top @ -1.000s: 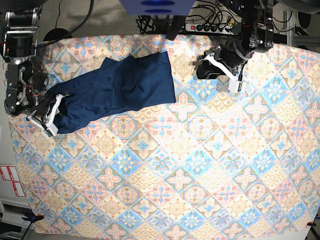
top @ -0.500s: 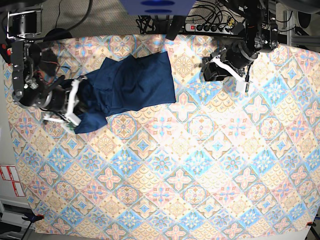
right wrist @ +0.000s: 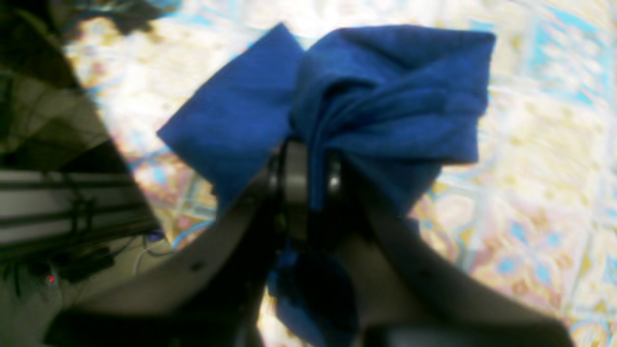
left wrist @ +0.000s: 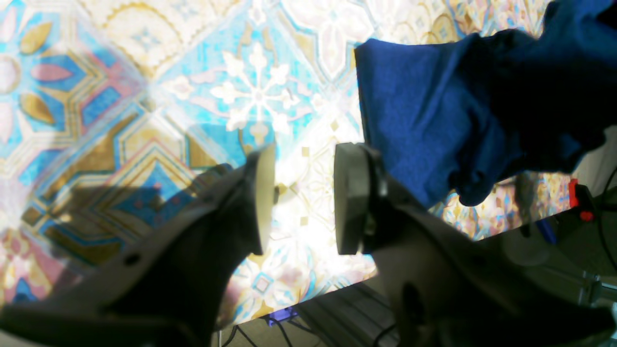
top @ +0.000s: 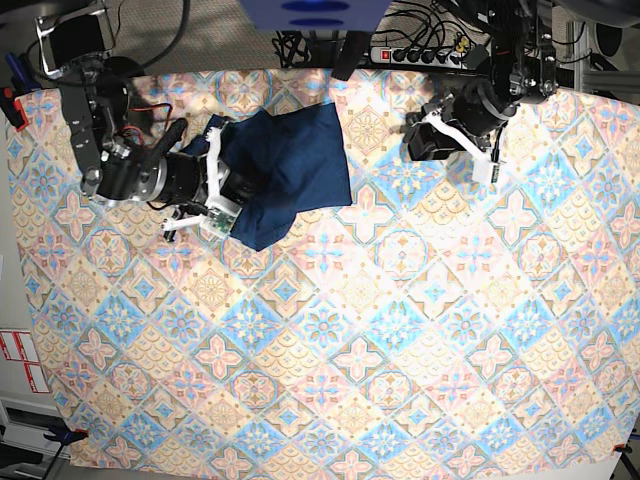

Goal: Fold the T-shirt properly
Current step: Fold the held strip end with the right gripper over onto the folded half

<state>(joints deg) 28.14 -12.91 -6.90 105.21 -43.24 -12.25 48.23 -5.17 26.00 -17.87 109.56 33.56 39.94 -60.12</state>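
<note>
Right gripper (right wrist: 308, 178) jaws pressed together, pinching a bunched fold of the T-shirt (right wrist: 381, 106); navy fabric wrapped over and hanging below the fingers (right wrist: 294, 178). In base view, same gripper (top: 215, 190) at the shirt's left edge, arm lying across the worktop's upper left. T-shirt (top: 285, 170) partly doubled over on itself, sitting on the patterned tablecloth (top: 400, 330) near the far edge, left of centre. Left gripper (left wrist: 300, 197) jaws spread, nothing between the pads (left wrist: 344, 197), only bright tablecloth (left wrist: 144, 96) behind the gap. Hovering just beside the shirt's corner (left wrist: 424, 120), apart from it. In base view, left gripper (top: 445, 140) at upper right, well clear of the shirt's right edge. Power strip (top: 425, 56) and cables beyond the worktop's far edge.
</note>
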